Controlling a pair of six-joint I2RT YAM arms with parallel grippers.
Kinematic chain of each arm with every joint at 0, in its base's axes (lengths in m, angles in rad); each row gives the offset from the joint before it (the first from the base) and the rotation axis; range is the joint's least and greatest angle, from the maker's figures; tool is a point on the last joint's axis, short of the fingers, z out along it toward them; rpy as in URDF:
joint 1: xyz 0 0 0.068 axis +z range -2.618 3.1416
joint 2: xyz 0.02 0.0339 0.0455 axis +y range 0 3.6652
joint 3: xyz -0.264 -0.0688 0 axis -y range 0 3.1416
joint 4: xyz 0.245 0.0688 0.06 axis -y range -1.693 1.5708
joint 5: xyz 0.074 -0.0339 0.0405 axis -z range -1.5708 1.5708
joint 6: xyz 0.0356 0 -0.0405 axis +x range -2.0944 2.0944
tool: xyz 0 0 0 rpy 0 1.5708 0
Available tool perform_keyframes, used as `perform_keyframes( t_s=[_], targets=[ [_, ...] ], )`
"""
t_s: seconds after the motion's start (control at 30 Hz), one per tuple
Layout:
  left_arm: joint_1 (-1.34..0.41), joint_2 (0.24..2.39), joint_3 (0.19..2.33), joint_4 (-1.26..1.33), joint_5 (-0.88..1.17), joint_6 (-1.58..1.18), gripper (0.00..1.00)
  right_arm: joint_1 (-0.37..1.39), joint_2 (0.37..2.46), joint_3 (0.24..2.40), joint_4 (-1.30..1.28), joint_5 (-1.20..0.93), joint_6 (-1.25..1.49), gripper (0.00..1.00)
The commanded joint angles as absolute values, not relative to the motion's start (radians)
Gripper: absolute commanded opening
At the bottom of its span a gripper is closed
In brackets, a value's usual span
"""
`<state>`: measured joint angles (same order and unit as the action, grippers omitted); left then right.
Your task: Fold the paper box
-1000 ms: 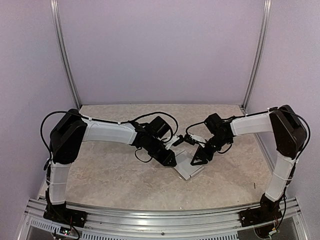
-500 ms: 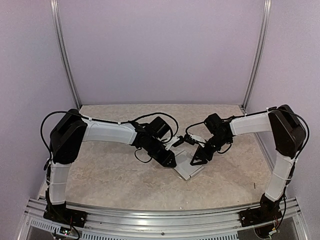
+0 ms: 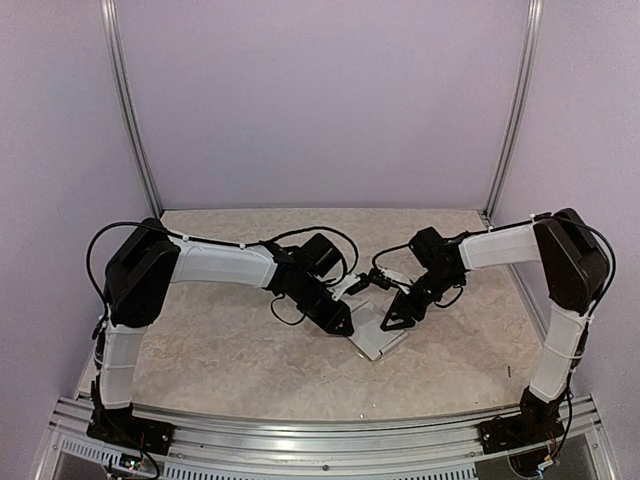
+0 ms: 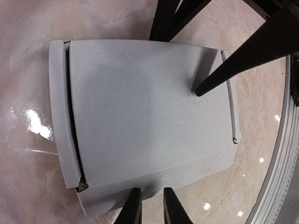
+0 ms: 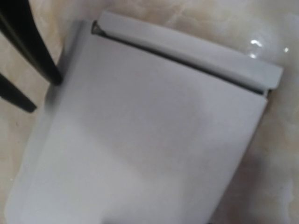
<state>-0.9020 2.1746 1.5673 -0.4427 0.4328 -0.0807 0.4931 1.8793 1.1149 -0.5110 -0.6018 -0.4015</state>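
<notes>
Top view, change: Set against the pictures of the last second, the paper box (image 3: 375, 335) has not shifted and both grippers sit where they were. Only the left arm's shoulder has moved a touch.
Top view, meaning: I judge this a hold-and-press pause, with no new fold made.
Top view, place: The box lies on the bench (image 3: 220, 350) between the left gripper (image 3: 345, 322) and the right gripper (image 3: 392, 322), both low over it.
Left wrist, own gripper: My left fingers stand at the near edge of the box with a narrow gap between them. I can make out nothing held in that gap.
Left wrist, other gripper: The right gripper's jaws are spread wide, with one fingertip (image 4: 198, 91) pressed on the top panel and the other at the far edge.
Left wrist, box: The main panel is down, and the side flap (image 4: 60, 112) lies alongside it with a dark seam between them.
Right wrist, box: It fills the view. The same flap is not tucked in, and my own fingers are out of frame.
Contents: I see nothing inside the box, as the panel covers its interior.
</notes>
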Motion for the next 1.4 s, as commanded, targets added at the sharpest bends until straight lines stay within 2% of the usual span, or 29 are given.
perform_keyframes(
  t_s=[0.0,0.2,0.87,1.37],
  targets=[
    [-0.906,2.180,1.553,-0.453,0.423,-0.075,0.17,0.492,1.940,1.100,-0.544,-0.528,-0.417,0.46],
    [-0.909,2.124,1.504,-0.450,0.422,-0.082,0.17,0.490,1.949,1.104,-0.545,-0.525,-0.420,0.46],
    [-0.915,2.242,1.574,-0.391,0.377,-0.096,0.15,0.490,1.989,1.105,-0.567,-0.550,-0.423,0.46],
    [-0.925,2.227,1.547,-0.339,0.355,-0.113,0.15,0.489,2.022,1.107,-0.572,-0.549,-0.425,0.45]
  ],
)
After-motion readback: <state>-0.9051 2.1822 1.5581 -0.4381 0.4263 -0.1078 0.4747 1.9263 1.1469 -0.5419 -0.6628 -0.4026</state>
